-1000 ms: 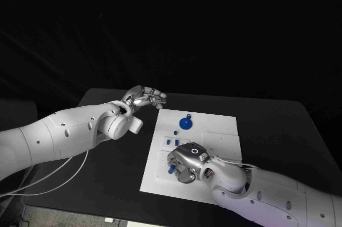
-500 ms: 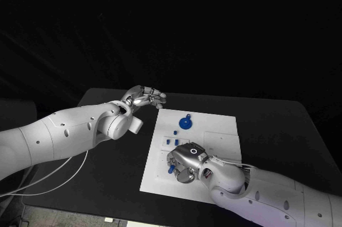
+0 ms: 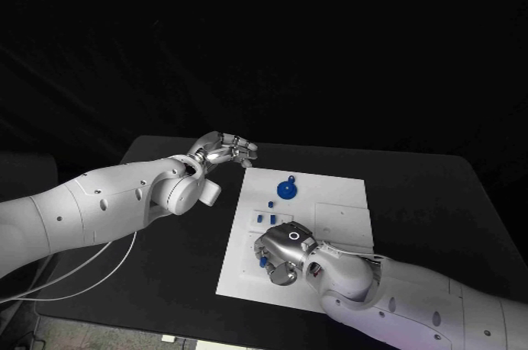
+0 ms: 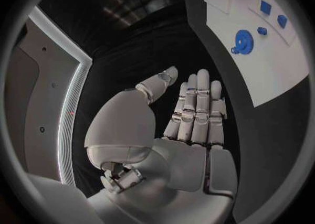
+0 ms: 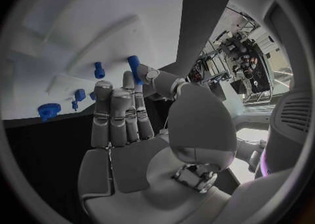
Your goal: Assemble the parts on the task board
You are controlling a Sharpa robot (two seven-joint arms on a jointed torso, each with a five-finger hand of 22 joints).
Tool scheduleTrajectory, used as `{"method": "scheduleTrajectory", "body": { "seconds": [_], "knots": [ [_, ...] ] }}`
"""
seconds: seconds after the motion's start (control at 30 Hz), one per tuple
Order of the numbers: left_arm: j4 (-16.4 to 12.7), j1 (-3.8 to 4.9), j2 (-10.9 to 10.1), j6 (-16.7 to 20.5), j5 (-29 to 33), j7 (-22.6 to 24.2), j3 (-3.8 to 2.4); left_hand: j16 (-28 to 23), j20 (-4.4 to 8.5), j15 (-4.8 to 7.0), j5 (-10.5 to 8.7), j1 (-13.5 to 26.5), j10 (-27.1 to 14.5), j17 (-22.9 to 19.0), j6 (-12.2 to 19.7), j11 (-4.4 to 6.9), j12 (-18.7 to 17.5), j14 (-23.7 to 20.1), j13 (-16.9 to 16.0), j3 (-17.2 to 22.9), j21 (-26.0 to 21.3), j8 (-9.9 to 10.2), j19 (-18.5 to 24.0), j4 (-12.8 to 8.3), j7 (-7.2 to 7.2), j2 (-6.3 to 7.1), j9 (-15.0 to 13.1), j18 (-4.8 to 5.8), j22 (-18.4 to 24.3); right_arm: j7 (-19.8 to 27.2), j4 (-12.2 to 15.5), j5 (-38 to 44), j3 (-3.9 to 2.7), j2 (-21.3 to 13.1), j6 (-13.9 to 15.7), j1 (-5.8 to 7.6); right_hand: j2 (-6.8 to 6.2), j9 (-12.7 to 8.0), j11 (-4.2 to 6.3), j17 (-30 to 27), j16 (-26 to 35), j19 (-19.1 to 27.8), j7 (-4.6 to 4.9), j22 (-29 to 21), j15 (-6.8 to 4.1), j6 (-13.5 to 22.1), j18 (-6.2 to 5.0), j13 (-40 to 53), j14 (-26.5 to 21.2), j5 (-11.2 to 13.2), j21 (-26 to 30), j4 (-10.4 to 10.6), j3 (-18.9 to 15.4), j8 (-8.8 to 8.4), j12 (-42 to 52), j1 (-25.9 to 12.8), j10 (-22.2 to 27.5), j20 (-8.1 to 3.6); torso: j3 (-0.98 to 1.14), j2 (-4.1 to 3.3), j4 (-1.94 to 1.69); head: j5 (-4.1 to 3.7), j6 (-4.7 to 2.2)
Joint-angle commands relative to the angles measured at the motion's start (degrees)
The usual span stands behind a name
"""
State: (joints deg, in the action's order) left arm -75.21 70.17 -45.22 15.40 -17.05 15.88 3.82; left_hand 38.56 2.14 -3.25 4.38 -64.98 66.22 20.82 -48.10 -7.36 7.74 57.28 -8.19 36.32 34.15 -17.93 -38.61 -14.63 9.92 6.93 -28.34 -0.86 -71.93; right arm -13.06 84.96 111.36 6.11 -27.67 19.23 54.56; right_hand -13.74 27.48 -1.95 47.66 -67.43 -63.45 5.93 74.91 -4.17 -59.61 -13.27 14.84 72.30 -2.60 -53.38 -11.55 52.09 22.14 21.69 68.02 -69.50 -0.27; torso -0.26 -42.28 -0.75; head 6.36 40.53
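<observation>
The landmark is the white rectangular task board point(image 3: 330, 213) in the middle of the black table point(image 3: 440, 190).

At the near end of the board, the right hand point(image 3: 281, 252) is over the plate, and a blue cylindrical peg point(image 5: 134, 65) sits at the tips of its thumb and a finger. In the right wrist view the peg appears pinched there, the other fingers point(image 5: 112, 114) straight and together; the hold is judged, not certain. The peg is not yet seated in the board.

Beyond the hand, towards the board's middle, a cluster of small blue block-like parts point(image 3: 264, 214) lies on the plate, apparently loose.

Farther still, near the board's far end, a blue toothed gear point(image 3: 286, 191) lies flat on the plate.

Past the far left corner of the board, the left hand point(image 3: 224, 151) hovers over the table off the plate, fingers extended side by side, holding nothing.

Judgement: assembly is at an early stage; one peg is in hand, and the gear and small parts remain.
</observation>
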Motion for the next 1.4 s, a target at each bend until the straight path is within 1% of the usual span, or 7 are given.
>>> {"method": "scheduleTrajectory", "body": {
  "seconds": [0.03, 0.27, 0.6, 0.87, 1.13, 1.23, 1.4],
  "knots": [
    [-0.14, 0.04, 0.06, -0.66, 0.26, 0.37, -0.04, -0.35, -0.08, -0.40, -0.34, 0.56, -0.25, 0.10, 0.30, -0.03, -0.22, -0.02, 0.08, -0.21, -0.32, 0.01, -0.09, 0.03, 0.00, -0.05, 0.07, 0.34, -0.07, 0.50, -0.26, -0.48, 0.40, 0.02, -2.08, -0.37, 0.05, -0.04, 0.01, -0.13, 0.43, 0.15, 0.02, 0.95, -0.24, -0.11, -1.73, -0.02, -0.05, -0.31, -0.12, 0.05, 0.39, -0.08, 0.10, -0.35, 0.02, -0.41, -0.01, 0.02, 0.01, 0.02, 0.09],
    [-0.12, 0.04, 0.03, -0.67, 0.26, 0.35, -0.04, -0.38, -0.08, -0.40, -0.34, 0.56, -0.25, 0.14, 0.29, -0.04, -0.22, -0.02, 0.08, -0.21, -0.34, 0.00, -0.09, 0.03, 0.00, -0.06, 0.07, 0.34, -0.09, 0.96, -0.48, -2.91, 0.43, -0.01, 1.29, -0.37, -2.86, -0.64, -1.07, -0.25, 0.85, 0.37, 1.22, 0.93, 0.79, 2.53, -1.73, -0.48, -0.11, -0.79, 0.10, 0.59, -1.38, -1.91, -1.39, -2.88, 2.93, -0.03, 0.03, 0.01, 0.04, 0.09, 0.14],
    [-0.13, 0.04, -0.01, -1.09, 0.26, 0.16, -0.04, -0.44, -0.09, -0.41, -0.35, 0.58, -0.27, 0.21, 0.29, -0.05, -0.24, -0.03, 0.09, -0.23, -0.37, 0.00, -0.08, 0.03, 0.00, -0.03, 0.07, 0.35, -0.11, 1.77, -0.49, -6.42, 0.43, -0.45, 6.27, -0.35, -3.46, -2.22, -4.43, -0.19, 1.38, 2.31, 4.66, 0.93, 3.92, 10.49, -1.67, -2.88, -1.87, -0.67, 1.15, -2.07, -7.16, -6.16, -5.38, -4.98, 11.95, 0.62, 0.05, 0.01, 0.06, 0.02, 0.12],
    [0.04, 0.04, -0.09, -1.11, 0.26, 0.09, -0.04, -0.59, -0.11, -0.45, -0.37, 0.57, -0.36, 0.30, 0.28, -0.08, -0.30, -0.14, 0.11, -0.25, -0.42, -0.02, -0.05, 0.01, -0.01, 0.00, 0.08, 0.35, -0.16, 2.35, 0.90, -10.80, 0.41, -1.88, 8.69, -0.34, -3.50, -2.50, -5.69, -0.08, 1.34, 4.14, 5.71, 1.04, 5.25, 12.89, -1.73, -3.71, -3.84, -0.72, 1.91, -3.21, -9.73, -6.85, -4.94, -6.25, 15.68, 1.65, 0.11, 0.01, 0.08, -0.12, -0.04],
    [-0.01, 0.04, -0.17, -1.27, 0.26, 0.10, -0.03, -0.64, -0.12, -0.46, -0.38, 0.58, -0.38, 0.34, 0.27, -0.09, -0.32, -0.15, 0.11, -0.26, -0.45, -0.03, -0.04, 0.01, -0.01, 0.01, 0.08, 0.36, -0.18, 7.61, 2.53, -20.35, -0.11, -5.75, 11.01, -0.18, -3.38, -2.28, -5.34, -0.06, 0.59, 3.50, 5.54, 1.09, 4.95, 12.60, -1.73, -3.43, -3.48, -1.94, 1.49, -2.36, -10.84, -6.18, -2.40, -6.70, 15.34, 1.70, 0.02, 0.03, 0.15, -0.17, -0.14],
    [-0.01, 0.04, -0.26, -1.62, 0.26, 0.09, -0.03, -0.66, -0.12, -0.46, -0.39, 0.59, -0.39, 0.36, 0.27, -0.10, -0.32, -0.16, 0.11, -0.27, -0.46, -0.04, -0.04, 0.01, -0.01, 0.02, 0.08, 0.36, -0.19, 9.94, 3.84, -21.90, -1.00, -7.74, 11.15, 0.05, -3.25, -2.15, -4.86, -0.25, 0.56, 3.21, 5.38, 1.02, 4.50, 12.16, -1.73, -3.04, -3.34, -3.02, 1.42, -1.21, -11.01, -5.77, -0.56, -6.95, 13.89, 1.59, 0.04, 0.08, 0.14, -0.39, -0.26],
    [0.39, 0.04, -0.21, -1.92, 0.26, 0.34, -0.03, -0.82, -0.15, -0.51, -0.38, 0.55, -0.45, 0.44, 0.23, -0.12, -0.36, -0.28, 0.13, -0.28, -0.53, -0.07, 0.04, -0.05, -0.03, 0.11, 0.08, 0.37, -0.23, 13.09, 5.90, -31.02, -2.89, -11.53, 10.23, 1.54, -2.92, -1.08, -2.76, -0.67, 0.69, 2.75, 4.11, 0.99, 2.47, 9.50, -1.73, -0.99, -2.89, -3.94, 1.34, 0.72, -11.49, -3.89, 4.41, -6.80, 9.92, 1.40, 0.13, 0.12, 0.19, -0.72, -0.60]
  ]
}}
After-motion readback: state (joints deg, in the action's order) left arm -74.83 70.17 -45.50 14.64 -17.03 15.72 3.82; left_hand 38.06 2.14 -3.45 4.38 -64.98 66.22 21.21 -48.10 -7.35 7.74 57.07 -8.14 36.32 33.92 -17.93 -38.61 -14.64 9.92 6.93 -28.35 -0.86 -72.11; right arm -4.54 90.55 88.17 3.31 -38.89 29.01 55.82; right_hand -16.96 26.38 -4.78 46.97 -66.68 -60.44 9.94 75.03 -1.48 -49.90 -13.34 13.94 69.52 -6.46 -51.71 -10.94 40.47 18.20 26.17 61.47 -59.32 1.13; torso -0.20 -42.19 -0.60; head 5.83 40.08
